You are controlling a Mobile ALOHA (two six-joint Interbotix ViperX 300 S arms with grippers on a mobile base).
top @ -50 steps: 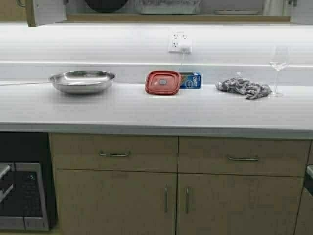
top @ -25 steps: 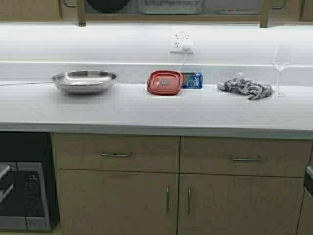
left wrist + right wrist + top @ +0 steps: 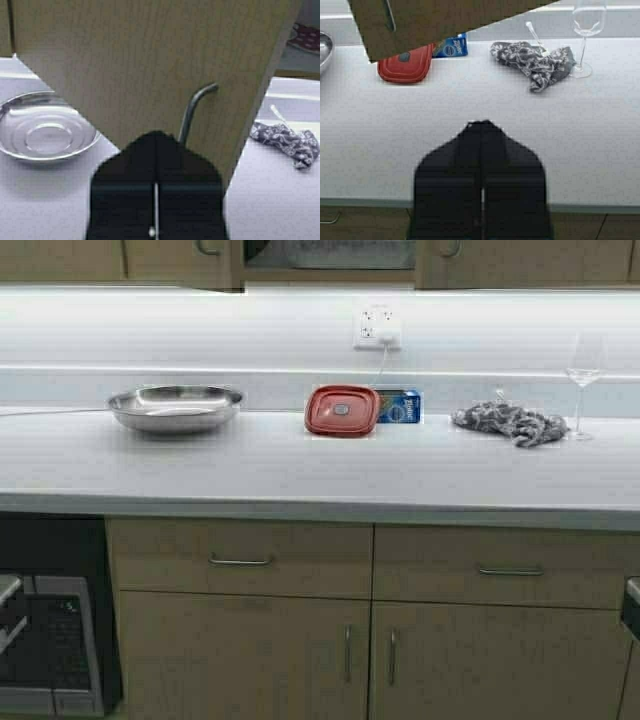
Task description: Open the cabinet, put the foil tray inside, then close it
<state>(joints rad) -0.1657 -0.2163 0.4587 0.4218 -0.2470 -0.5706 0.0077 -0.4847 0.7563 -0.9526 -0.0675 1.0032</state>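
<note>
The wall cabinet (image 3: 180, 260) runs along the top edge of the high view, both tan doors swung nearly shut with a gap between them. The foil tray (image 3: 335, 252) shows inside through that gap. My left gripper (image 3: 157, 136) is shut and empty, its tip against the left door (image 3: 125, 60) beside the metal bar handle (image 3: 192, 107). My right gripper (image 3: 481, 124) is shut and empty over the counter, below the right door (image 3: 445, 20). Neither gripper shows in the high view.
On the white counter (image 3: 300, 465) stand a steel bowl (image 3: 175, 407), a red lid (image 3: 341, 410), a blue box (image 3: 399, 406), a grey cloth (image 3: 508, 423) and a wine glass (image 3: 583, 375). Floor cabinets (image 3: 240, 561) and an oven (image 3: 40, 640) are below.
Both cabinet doors have swung inward and the gap between them has narrowed a lot. The whole scene has shifted slightly right and down, so the robot has moved a little.
</note>
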